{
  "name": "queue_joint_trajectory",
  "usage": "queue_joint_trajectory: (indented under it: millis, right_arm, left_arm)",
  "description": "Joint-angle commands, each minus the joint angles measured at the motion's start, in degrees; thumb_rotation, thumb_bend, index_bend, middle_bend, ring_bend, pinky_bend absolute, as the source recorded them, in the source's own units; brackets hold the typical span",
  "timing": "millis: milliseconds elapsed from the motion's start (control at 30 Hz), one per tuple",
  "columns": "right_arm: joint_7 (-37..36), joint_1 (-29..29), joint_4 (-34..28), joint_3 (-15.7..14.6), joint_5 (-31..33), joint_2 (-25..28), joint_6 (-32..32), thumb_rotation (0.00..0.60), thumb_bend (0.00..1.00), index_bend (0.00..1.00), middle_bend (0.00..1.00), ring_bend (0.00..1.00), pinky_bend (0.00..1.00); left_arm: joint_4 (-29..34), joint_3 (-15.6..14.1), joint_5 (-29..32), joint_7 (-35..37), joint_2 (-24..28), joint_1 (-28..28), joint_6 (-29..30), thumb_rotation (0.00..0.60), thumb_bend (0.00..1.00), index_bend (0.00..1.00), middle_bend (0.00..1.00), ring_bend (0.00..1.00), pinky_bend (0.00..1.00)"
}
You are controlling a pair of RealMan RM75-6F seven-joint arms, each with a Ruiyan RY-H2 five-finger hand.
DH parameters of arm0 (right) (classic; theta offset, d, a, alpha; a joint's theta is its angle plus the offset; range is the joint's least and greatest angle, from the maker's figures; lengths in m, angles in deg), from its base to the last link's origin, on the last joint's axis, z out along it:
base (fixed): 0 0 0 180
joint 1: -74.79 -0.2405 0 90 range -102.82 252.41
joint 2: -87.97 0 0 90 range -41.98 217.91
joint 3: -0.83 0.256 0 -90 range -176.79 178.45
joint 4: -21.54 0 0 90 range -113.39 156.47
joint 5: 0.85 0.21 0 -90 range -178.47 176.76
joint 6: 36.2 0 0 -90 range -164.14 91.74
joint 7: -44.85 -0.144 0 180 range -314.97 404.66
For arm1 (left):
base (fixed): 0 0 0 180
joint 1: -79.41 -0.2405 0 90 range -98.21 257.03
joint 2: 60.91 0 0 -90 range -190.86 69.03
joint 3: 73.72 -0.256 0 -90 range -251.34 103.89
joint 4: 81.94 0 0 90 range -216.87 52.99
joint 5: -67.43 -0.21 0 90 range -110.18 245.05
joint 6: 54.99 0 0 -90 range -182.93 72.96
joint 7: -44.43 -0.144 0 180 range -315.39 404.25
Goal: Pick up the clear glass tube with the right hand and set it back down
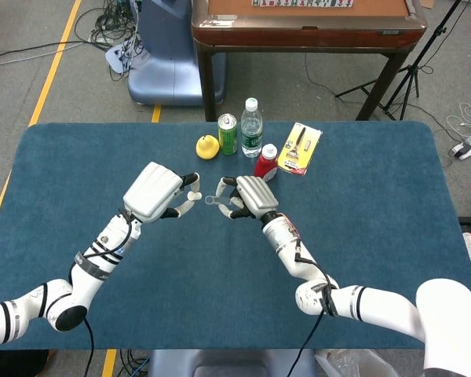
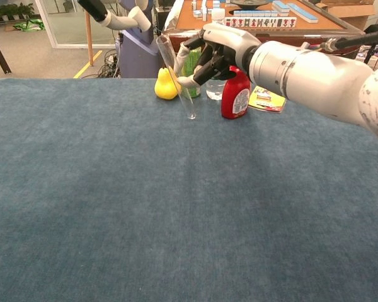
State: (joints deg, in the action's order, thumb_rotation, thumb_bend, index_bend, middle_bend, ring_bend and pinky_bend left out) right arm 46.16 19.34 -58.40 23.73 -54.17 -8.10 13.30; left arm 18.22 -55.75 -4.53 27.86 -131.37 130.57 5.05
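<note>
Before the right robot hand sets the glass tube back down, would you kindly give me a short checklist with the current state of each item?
1. Grip: the right robot hand holds the clear glass tube near its middle. Ok.
2. Tube attitude: tilted, open end up and leaning left in the chest view. Not ok for an upright placement.
3. Tube height: whether its lower end touches the blue table cannot be told.
4. Landing spot: bare cloth in front of the tube; the yellow pear, green can and red bottle stand behind it. Ok.
5. Left robot hand: raised close beside the tube's open end, holding nothing. Clearance cannot be told.
</note>
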Motion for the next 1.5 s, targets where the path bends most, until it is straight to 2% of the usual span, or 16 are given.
queue_joint_trajectory:
  millis: [33, 1500]
  right_arm:
    - [0.1, -0.2, 0.0, 0.1, 0.2, -0.2, -0.1, 0.600, 0.53, 0.83, 1.00, 1.00, 1.00]
    - [-0.1, -1.1, -0.2, 0.4, 0.7, -0.6, -0.4, 0.600, 0.54, 0.84, 1.00, 1.00, 1.00]
  left_arm:
    - [0.1, -0.2, -0.1, -0.8, -0.3, 0.4, 0.0, 0.600, 0.28, 0.57, 1.00, 1.00, 1.00]
    - [-0.4, -2.3, 3.5, -7.0, -2.0, 2.4, -1.4, 0.600, 0.28, 0.56, 1.00, 1.00, 1.00]
